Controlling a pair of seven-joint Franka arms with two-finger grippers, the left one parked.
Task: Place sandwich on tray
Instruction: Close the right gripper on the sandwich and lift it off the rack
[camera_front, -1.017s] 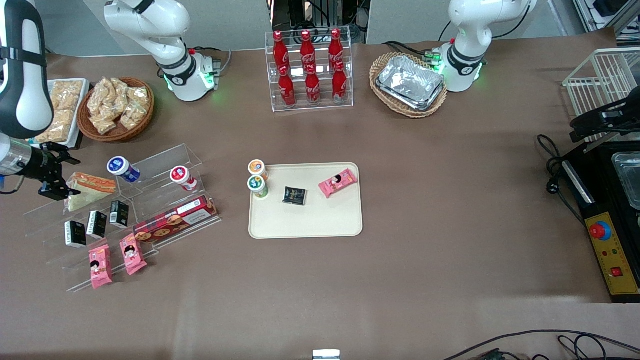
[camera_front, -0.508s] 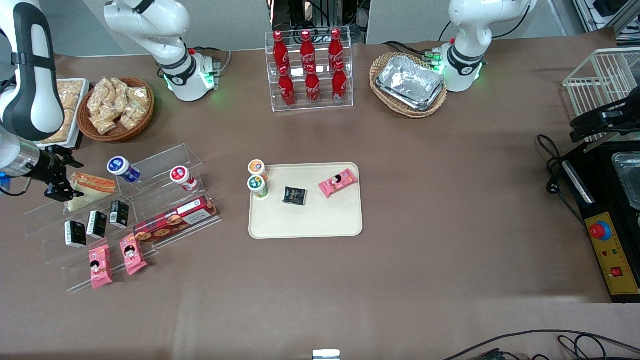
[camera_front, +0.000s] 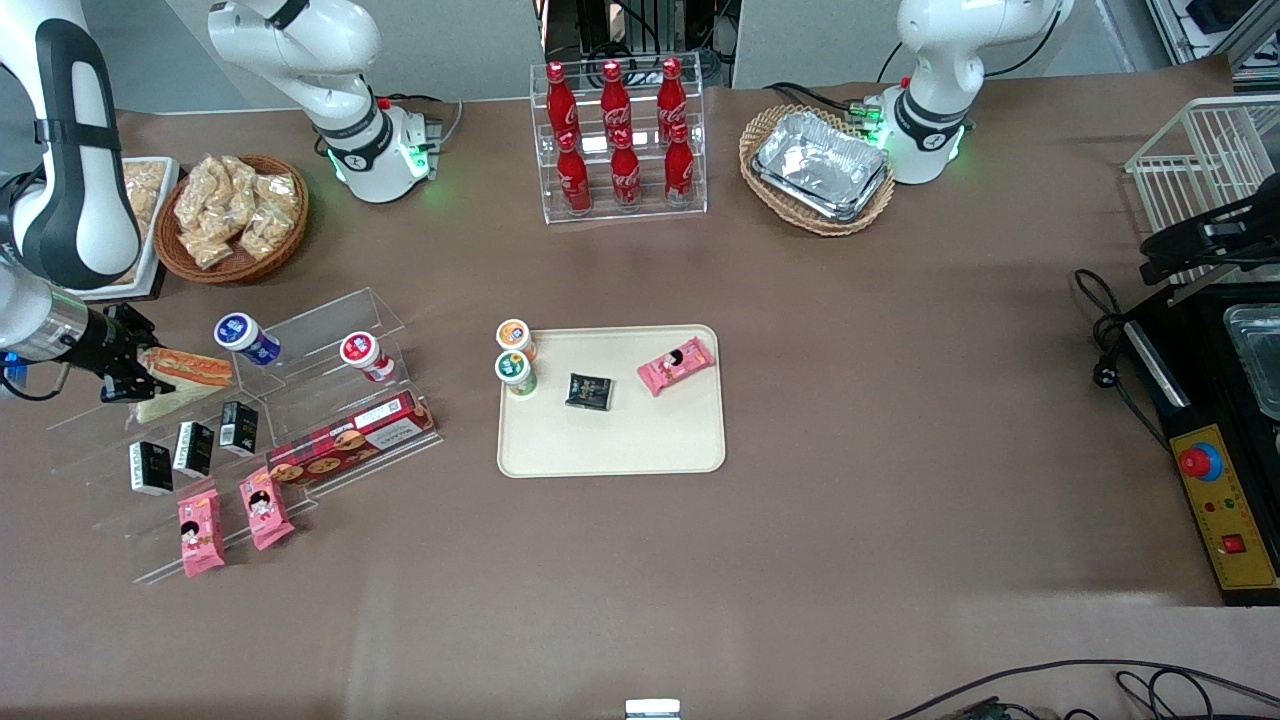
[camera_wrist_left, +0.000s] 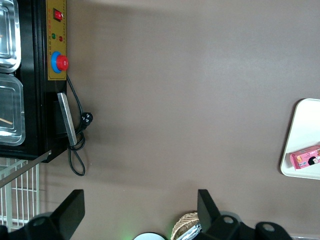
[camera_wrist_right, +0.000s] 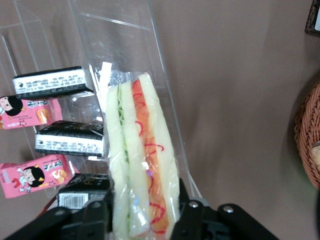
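Sandwich (camera_front: 185, 374) is sitting on the clear acrylic rack (camera_front: 240, 430) at the working arm's end of the table, and the gripper (camera_front: 135, 372) has just come down onto it from above: a second ago it was standing a little above the wedge, now its fingers are straddling the wide end. In the wrist view the sandwich (camera_wrist_right: 142, 165) is running right down between the two black fingers (camera_wrist_right: 192, 212), which look to be touching the wrap on both sides, so I'm calling this a grip closing on it. Lift comes next, by my reckoning. Tray (camera_front: 620, 450), big, flat, cream, rounded corners and low rim, is waiting mid-table, well apart. Sandwich itself: soft pale bread, triangular, crinkly glossy film, orange-red band.
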